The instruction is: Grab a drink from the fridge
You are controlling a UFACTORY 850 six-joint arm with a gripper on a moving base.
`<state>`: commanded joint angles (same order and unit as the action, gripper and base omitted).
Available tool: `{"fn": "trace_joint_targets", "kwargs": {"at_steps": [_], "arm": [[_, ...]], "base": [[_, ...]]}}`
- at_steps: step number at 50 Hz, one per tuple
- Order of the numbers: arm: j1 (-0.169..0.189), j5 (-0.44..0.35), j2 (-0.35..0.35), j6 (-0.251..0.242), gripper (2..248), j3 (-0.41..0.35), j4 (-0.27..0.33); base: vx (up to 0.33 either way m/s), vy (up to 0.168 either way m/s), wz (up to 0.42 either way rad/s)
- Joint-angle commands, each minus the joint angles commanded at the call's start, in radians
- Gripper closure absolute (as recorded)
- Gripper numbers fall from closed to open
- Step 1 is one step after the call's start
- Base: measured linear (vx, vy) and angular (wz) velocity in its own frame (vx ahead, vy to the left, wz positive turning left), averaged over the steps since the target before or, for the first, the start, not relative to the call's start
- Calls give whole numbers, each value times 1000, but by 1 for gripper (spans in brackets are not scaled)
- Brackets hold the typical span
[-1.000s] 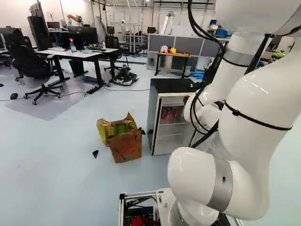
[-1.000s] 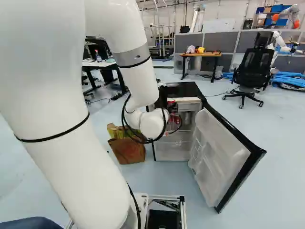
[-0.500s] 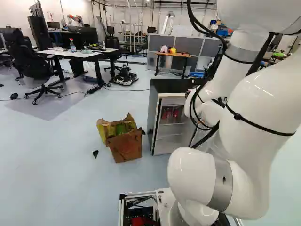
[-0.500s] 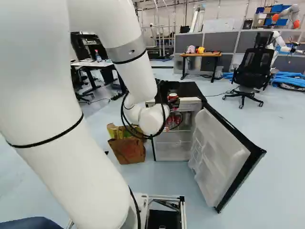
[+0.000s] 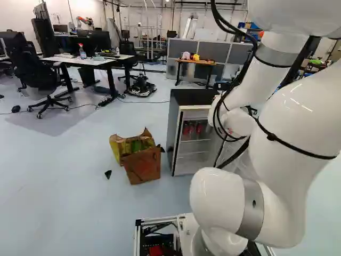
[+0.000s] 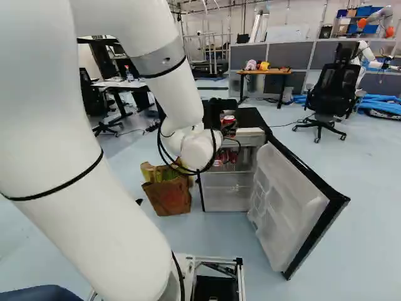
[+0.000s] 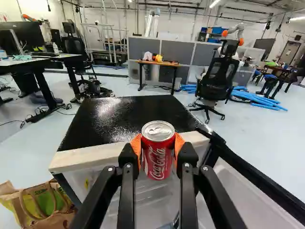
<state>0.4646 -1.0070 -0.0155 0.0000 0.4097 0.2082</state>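
The claw point(image 6: 228, 124) stands a can's width apart, gripping a red drink can point(image 7: 157, 150) upright from both sides; the can partly hides its orange pads. It hangs by the fridge's point(image 7: 121, 114) front top edge, the gap unclear. Inside, blurred red cans point(image 5: 186, 129) are hard to count.

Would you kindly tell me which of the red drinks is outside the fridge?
The can held between the orange-padded fingers; the other red drinks are inside the fridge.
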Motion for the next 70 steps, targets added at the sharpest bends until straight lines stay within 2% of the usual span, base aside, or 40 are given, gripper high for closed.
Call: {"fn": "trace_joint_targets", "kwargs": {"at_steps": [8, 70], "arm": [[-12, 8, 3, 0, 159, 18, -17], [-118, 65, -157, 0, 159, 188, -119]], "base": [[0, 0, 0], [0, 0, 0]]}}
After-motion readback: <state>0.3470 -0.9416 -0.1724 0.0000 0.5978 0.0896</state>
